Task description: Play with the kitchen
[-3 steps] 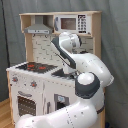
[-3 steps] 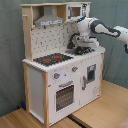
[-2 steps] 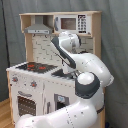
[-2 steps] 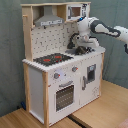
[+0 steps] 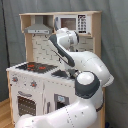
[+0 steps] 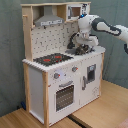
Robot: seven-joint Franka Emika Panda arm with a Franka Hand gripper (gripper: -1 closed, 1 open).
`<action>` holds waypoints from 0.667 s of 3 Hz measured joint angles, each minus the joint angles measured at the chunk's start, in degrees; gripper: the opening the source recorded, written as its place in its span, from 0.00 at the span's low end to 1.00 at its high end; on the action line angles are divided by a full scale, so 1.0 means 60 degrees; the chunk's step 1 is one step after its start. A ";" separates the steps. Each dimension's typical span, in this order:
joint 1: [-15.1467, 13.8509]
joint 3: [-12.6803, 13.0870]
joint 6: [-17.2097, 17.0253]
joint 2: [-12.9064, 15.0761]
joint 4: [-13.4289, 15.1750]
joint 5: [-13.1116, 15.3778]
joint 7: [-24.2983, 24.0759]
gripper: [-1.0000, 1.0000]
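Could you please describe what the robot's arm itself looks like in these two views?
The arm is glossy white, built of rounded, bulbous links with dark grey to black bands at the joints. In the second exterior view the gripper end looks dark, black against the white wrist. No loose cables or readable markings show in either view.

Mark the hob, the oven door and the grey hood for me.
hob (image 6: 52,59), second exterior view, on the red rings.
oven door (image 6: 64,97), second exterior view, middle of its window.
grey hood (image 5: 38,29), first exterior view, its front face.
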State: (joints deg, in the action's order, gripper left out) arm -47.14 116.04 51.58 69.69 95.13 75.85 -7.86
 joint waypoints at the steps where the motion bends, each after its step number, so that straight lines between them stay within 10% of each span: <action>1: 0.0037 0.0923 -0.0065 -0.0120 0.0044 0.0000 -0.0302 1.00; 2: 0.0656 0.1403 -0.0065 -0.0433 0.0059 0.0000 -0.0779 1.00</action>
